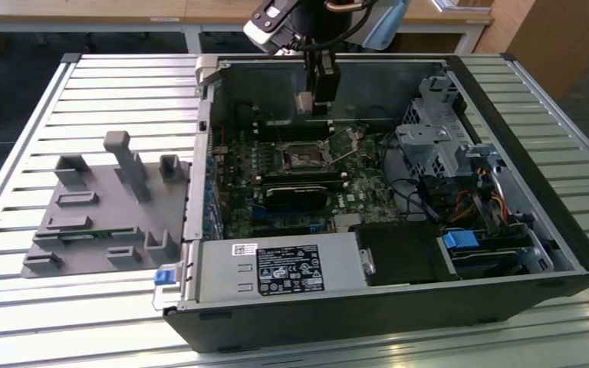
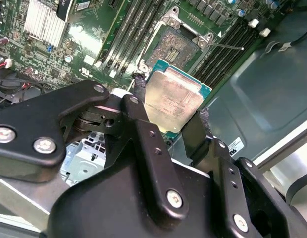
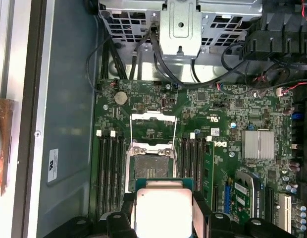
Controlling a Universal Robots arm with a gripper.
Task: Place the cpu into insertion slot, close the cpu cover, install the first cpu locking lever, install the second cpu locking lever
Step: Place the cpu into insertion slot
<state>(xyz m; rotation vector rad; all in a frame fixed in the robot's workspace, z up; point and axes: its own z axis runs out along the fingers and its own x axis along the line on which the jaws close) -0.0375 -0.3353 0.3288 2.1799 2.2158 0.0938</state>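
My gripper hangs inside the open computer case, shut on the cpu. In both wrist views the cpu shows its dull silver top, clamped at two opposite edges by the black fingers. The insertion slot lies bare on the green motherboard, below and a little ahead of the chip. The cpu cover stands swung open at the slot's far side. Thin wire locking levers stick out beside the slot, released.
The black case lies open on a slatted metal table. Memory slots flank the socket. A drive cage and cables fill the exterior view's right, a power supply the front. A grey fixture sits at the left.
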